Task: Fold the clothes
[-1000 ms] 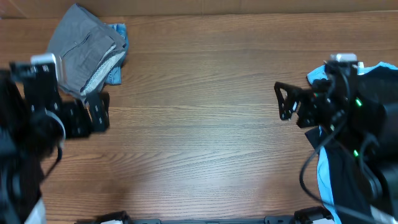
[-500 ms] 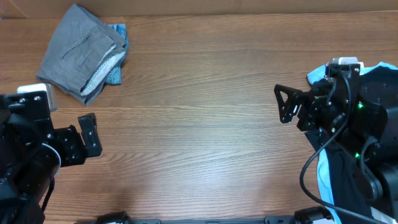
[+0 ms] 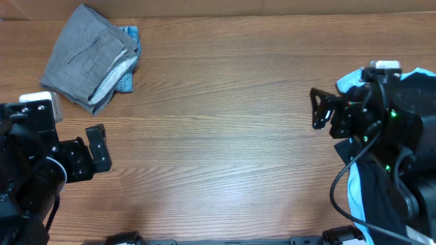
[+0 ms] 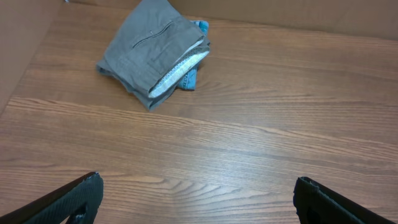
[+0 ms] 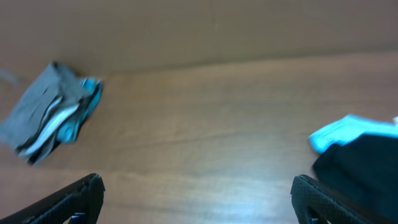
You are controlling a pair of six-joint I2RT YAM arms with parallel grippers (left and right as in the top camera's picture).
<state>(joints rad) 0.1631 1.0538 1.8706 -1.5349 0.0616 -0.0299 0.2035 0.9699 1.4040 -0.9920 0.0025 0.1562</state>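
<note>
A folded stack of clothes, grey trousers (image 3: 85,58) over a white and a blue piece, lies at the table's far left; it shows in the left wrist view (image 4: 152,53) and, blurred, in the right wrist view (image 5: 53,115). A pile of unfolded black and light-blue clothes (image 3: 381,184) lies at the right edge under the right arm, and shows in the right wrist view (image 5: 360,149). My left gripper (image 3: 99,146) is open and empty, below the stack. My right gripper (image 3: 319,109) is open and empty, left of the pile.
The wooden table (image 3: 218,122) stretches between the two arms. A brown wall runs along the table's far edge (image 4: 298,15). Cables hang off the right arm (image 3: 340,184).
My left arm pulled back from beside the folded stack toward the front left, then stopped. My right gripper shifted slightly to the right, toward the pile.
</note>
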